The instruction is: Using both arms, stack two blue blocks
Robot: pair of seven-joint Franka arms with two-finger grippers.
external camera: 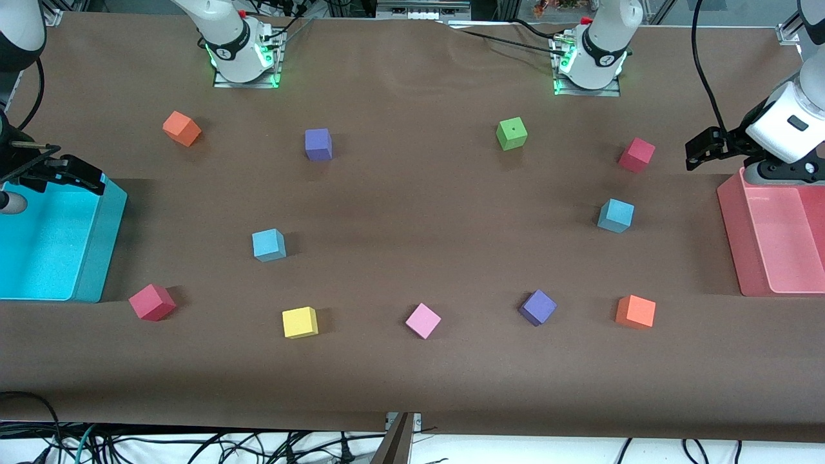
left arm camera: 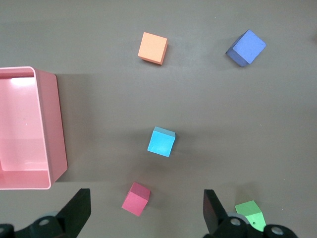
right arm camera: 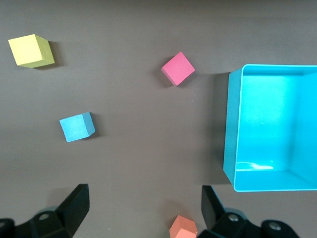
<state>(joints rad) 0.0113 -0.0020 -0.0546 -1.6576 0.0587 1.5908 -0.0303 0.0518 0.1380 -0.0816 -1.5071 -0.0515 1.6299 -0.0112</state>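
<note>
Two sky-blue blocks lie apart on the brown table. One blue block (external camera: 269, 245) is toward the right arm's end and shows in the right wrist view (right arm camera: 77, 127). The other blue block (external camera: 616, 214) is toward the left arm's end and shows in the left wrist view (left arm camera: 162, 142). My right gripper (external camera: 71, 177) hangs open and empty over the cyan bin's corner; it also shows in the right wrist view (right arm camera: 144, 192). My left gripper (external camera: 699, 151) hangs open and empty by the pink bin's corner; it also shows in the left wrist view (left arm camera: 146, 197).
A cyan bin (external camera: 103, 245) stands at the right arm's end, a pink bin (external camera: 731, 232) at the left arm's end. Other cubes are scattered about: orange (external camera: 182, 128), purple (external camera: 318, 144), green (external camera: 512, 133), red (external camera: 637, 154), red (external camera: 152, 302), yellow (external camera: 300, 322), pink (external camera: 423, 320), purple (external camera: 537, 307), orange (external camera: 635, 311).
</note>
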